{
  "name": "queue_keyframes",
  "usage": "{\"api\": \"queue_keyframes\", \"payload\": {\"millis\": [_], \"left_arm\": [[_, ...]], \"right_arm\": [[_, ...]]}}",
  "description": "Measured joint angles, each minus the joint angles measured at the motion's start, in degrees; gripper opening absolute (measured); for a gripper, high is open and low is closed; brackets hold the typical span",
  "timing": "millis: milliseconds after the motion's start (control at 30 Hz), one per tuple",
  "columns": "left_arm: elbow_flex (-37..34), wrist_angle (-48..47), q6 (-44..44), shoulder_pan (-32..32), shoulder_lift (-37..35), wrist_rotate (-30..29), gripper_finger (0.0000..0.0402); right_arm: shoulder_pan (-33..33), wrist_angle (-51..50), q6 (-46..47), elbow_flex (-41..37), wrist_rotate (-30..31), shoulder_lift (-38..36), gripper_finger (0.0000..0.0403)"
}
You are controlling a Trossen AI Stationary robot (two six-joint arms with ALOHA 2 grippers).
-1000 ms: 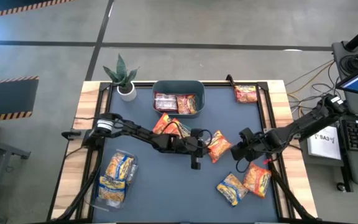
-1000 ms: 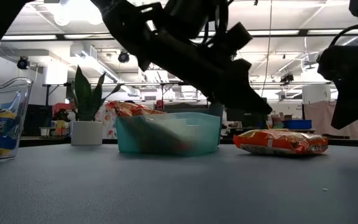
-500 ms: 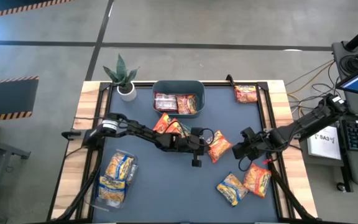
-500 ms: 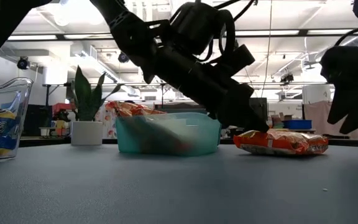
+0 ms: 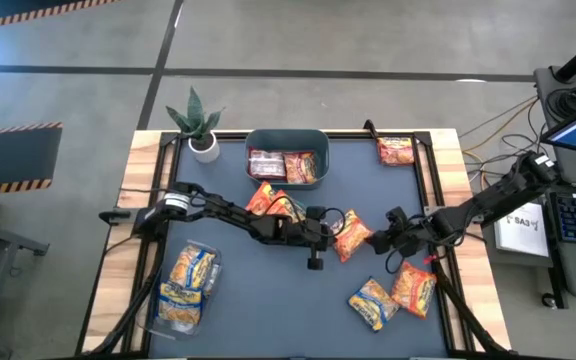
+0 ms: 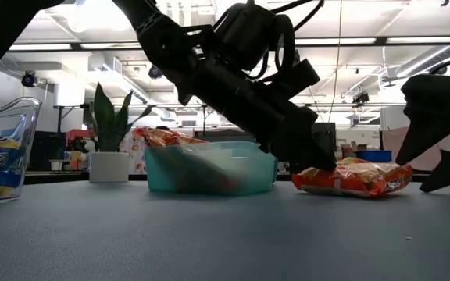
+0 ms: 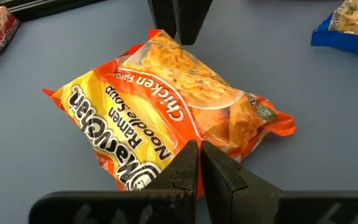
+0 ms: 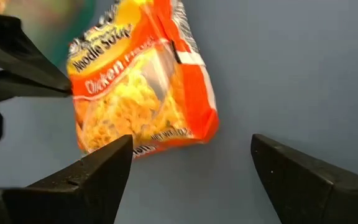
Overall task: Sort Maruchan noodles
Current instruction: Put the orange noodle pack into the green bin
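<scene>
1. Orange chicken ramen packet (image 5: 352, 235) flat on the table mid-mat, lying between the two grippers, long axis running diagonally from the tub side toward the near right.
2. Left gripper (image 5: 320, 228) right at the packet's left edge, fingers (image 7: 185, 168) nearly closed with only a slit between them; appears pinched on or just touching the packet's edge, but a firm hold cannot be confirmed.
3. Right gripper (image 5: 380, 240) just beside the packet's right end, fingers (image 8: 98, 171) spread wide, nothing between them, packet (image 8: 138, 87) straight ahead of the opening.
4. Left arm judged nearer and already in contact; right arm close enough to crowd the same packet, so a clash over it looks possible.
5. Around: two more orange packets (image 5: 273, 203) just behind the left arm, grey-teal tub (image 5: 286, 136) beyond them with dark red packets inside, two packets (image 5: 393, 292) near the front right, one packet (image 5: 396, 151) at the far right corner.
6. Clear bin (image 5: 186, 285) with yellow-and-blue packets at front left, well apart; potted plant (image 5: 200, 125) at the far left corner.
</scene>
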Motion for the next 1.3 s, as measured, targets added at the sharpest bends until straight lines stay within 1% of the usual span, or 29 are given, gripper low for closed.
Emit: {"api": "queue_keyframes", "payload": {"millis": [100, 333, 533, 633, 867, 967, 1133, 1300], "left_arm": [[-0.18, -0.39, -0.02, -0.01, 0.0, 0.05, 0.0], [-0.61, -0.74, -0.07, 0.0, 0.0, 0.02, 0.0], [-0.72, -0.69, -0.15, 0.02, 0.0, 0.02, 0.0], [-0.72, -0.71, -0.18, 0.04, 0.0, 0.02, 0.0], [-0.76, -0.71, -0.2, 0.06, 0.0, 0.01, 0.0], [-0.76, -0.71, -0.2, 0.07, 0.0, 0.0, 0.0], [-0.79, -0.71, -0.22, 0.07, 0.0, 0.01, 0.0], [-0.81, -0.76, -0.2, 0.07, 0.0, 0.0, 0.0]], "right_arm": [[-0.75, 3.0, -1.21, -0.94, 0.84, 0.0, 0.0317], [-3.74, 6.21, -4.87, -1.14, 1.23, 0.0, 0.0318], [-4.51, 6.94, -5.91, -1.14, 1.2, 0.51, 0.0312], [-4.51, 8.32, -5.89, -1.18, 1.15, 2.14, 0.0307], [-4.51, 18.33, -9.44, -1.24, 1.28, 8.73, 0.0303], [-4.51, 19.51, -9.54, -1.16, 2.14, 10.83, 0.0299], [-4.51, 20.54, -9.09, -1.14, 2.53, 12.65, 0.0298], [-4.51, 24.1, -10.35, -1.14, 2.38, 13.09, 0.0294]]}}
